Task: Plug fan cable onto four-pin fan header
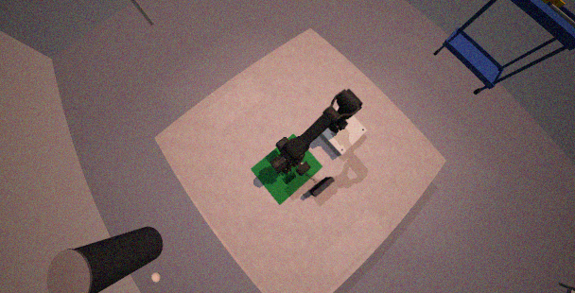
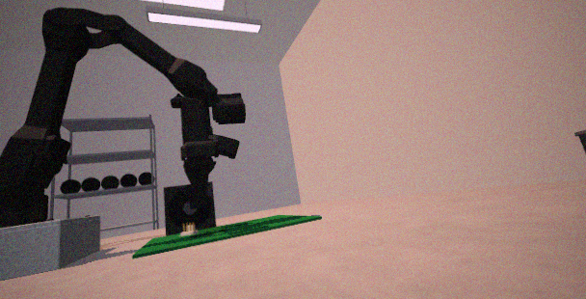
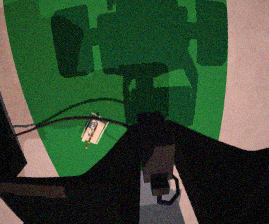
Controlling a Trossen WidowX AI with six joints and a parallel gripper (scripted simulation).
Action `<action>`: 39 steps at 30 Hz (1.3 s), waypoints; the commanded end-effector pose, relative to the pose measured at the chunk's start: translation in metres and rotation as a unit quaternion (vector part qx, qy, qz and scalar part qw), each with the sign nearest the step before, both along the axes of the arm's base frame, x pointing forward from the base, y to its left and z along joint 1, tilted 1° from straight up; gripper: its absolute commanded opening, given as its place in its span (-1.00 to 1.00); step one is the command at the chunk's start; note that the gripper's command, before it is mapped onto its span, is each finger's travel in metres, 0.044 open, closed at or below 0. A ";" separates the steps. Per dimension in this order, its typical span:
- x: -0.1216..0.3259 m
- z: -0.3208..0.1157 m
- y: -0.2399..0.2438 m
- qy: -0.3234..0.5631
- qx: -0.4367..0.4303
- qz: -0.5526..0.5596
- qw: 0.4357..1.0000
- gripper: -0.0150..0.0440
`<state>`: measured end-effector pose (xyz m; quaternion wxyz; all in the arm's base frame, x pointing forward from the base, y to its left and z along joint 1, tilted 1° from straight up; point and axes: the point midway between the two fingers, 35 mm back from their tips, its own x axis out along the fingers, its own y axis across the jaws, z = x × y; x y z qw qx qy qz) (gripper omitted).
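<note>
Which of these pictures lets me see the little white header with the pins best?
The wrist view: the header shows whole there, cables crossing its upper end. The exterior view shows its pins upright, low and small; in the top view I cannot make it out.
</note>
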<state>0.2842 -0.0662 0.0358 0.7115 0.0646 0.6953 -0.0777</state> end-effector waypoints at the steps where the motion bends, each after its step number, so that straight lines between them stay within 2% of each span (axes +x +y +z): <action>1: -0.005 -0.001 0.017 0.002 0.002 -0.073 0.997 -0.49; 15: -0.017 -0.003 0.065 -0.002 0.007 -0.294 0.956 -0.49; 39: -0.014 -0.002 0.061 -0.002 0.007 -0.300 0.954 -0.49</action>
